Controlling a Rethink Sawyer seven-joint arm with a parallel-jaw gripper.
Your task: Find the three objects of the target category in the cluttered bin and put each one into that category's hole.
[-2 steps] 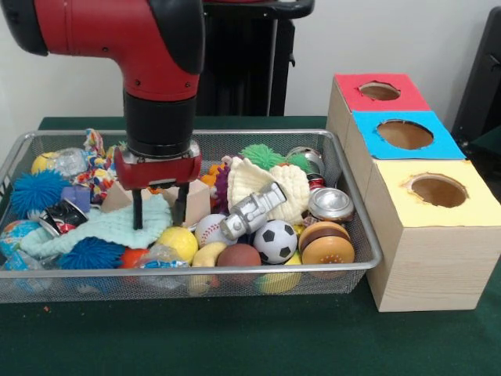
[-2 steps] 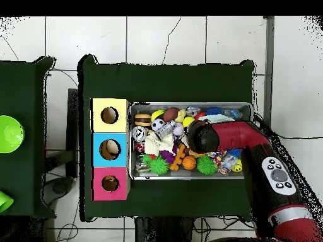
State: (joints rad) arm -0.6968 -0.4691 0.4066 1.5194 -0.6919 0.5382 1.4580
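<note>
The claw [image 1: 160, 210] hangs empty, fingers parted, over a mint knitted cloth [image 1: 117, 225] in the full wire bin [image 1: 356, 211]; judging by that, sorting into the box holes [image 1: 438, 190] has hardly begun

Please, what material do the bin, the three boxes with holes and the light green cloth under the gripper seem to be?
The bin looks like silver wire mesh, since the toys show through its walls. The boxes seem pale wood, with visible grain, and matte coloured tops. The light green cloth appears soft knitted or terry fabric, judging by its nubby surface.
</note>
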